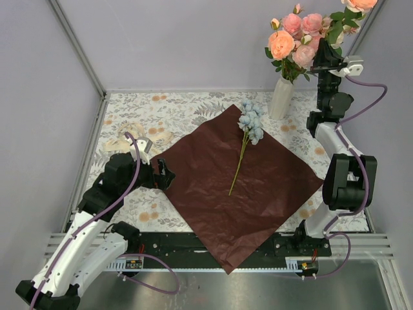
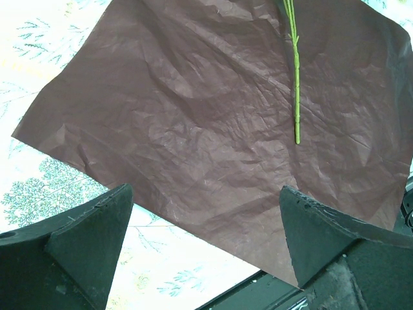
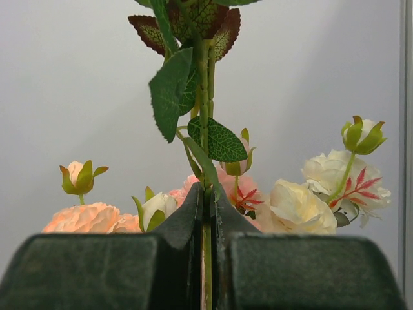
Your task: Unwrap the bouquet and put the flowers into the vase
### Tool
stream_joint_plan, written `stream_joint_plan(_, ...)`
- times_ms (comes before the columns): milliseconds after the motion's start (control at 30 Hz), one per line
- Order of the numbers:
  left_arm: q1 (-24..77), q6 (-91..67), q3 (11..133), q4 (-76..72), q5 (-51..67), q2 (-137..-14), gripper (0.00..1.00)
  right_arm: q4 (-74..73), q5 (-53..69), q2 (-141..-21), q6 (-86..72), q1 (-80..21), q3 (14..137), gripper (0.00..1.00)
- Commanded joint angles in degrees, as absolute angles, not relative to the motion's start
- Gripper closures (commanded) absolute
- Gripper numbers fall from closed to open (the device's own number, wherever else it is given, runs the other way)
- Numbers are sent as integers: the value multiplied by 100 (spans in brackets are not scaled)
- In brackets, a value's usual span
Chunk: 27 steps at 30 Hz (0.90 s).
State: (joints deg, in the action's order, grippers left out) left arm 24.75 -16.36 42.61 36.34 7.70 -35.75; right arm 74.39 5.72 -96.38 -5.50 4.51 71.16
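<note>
The right pincer (image 3: pixel 205 213) was clamped on a rose stem (image 3: pixel 204 97), which stood upright with its bloom topmost. It was held high beside the vase (image 1: pixel 281 98) of roses (image 1: pixel 293 35) at the far right corner of the surface (image 1: pixel 193 106). The left pincer (image 2: pixel 205 194) gaped wide and held nothing, over the left corner of the maroon paper (image 2: pixel 193 116). A blue flower (image 1: pixel 250 121) lay on the paper, its head toward the far edge.

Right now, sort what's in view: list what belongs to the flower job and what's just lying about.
Job in hand:
- vase
- flowers in the vase
- peach flower stem, clamped in the right gripper
- pale blue flower, lying on the paper
- wrapping paper, spread flat

Lying about:
- loose cream ribbon
- printed tablecloth
</note>
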Motion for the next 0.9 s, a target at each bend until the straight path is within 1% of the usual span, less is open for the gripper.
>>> stream_joint_plan(0, 2496, -1635, 4280, 3375, 677, -3595, 1, 8578, 729, -9826, -747, 457, 7523, 100)
stream_joint_plan(267, 2496, -1635, 4289, 3384, 668, -3612, 1, 8543, 852, -10160, -703, 466, 7655, 100)
stream_joint_plan(867, 2496, -1644, 4298, 3393, 686, -3595, 1, 7937, 1230, -10669, -738, 466, 6917, 100)
